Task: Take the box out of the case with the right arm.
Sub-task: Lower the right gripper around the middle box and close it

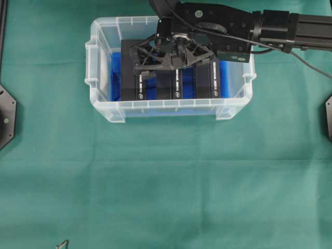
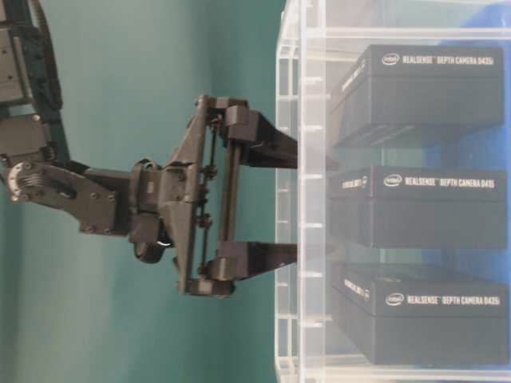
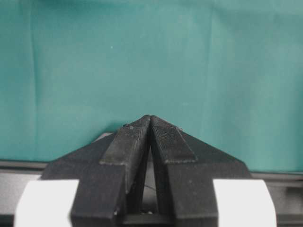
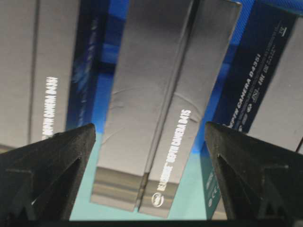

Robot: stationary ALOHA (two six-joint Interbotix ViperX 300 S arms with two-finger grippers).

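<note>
The case [image 1: 155,104] is a clear plastic bin with a blue sheet [image 1: 116,78] on its bottom. Three black boxes stand in it side by side. My right gripper [image 1: 174,65] hangs over the case, open wide and pointing down. In the right wrist view the middle box [image 4: 156,94] lies between the spread fingers of this gripper [image 4: 149,126], with a gap on each side. At table level its fingertips [image 2: 275,148] reach just past the case's rim [image 2: 291,48], short of the middle box [image 2: 423,207]. My left gripper [image 3: 150,117] is shut and empty over bare green cloth.
The left box [image 1: 132,78] and the right box [image 1: 207,80] flank the middle box [image 1: 165,85] with narrow blue gaps between them. Green cloth [image 1: 166,187] covers the table around the case. Black mounts sit at the left edge [image 1: 6,116] and right edge [image 1: 328,116].
</note>
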